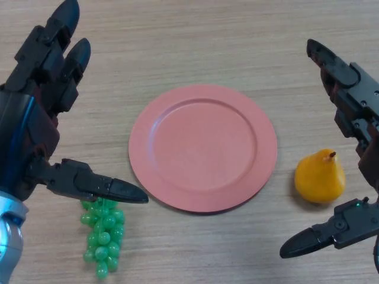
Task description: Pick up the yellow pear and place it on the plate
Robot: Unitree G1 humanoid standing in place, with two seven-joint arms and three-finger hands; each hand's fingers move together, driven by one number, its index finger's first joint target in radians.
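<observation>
Beside pear (320, 178), right hand (355, 106) fingers (323, 54) spread.

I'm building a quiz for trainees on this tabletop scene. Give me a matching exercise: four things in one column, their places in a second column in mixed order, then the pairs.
1. round salmon-pink plate
2. yellow pear with a brown stem
3. bunch of green plastic grapes
4. robot's left hand

A. right of the plate
B. view's left side, above the grapes
C. middle of the table
D. lower left, partly under a black thumb

Pairs: 1-C, 2-A, 3-D, 4-B
</observation>
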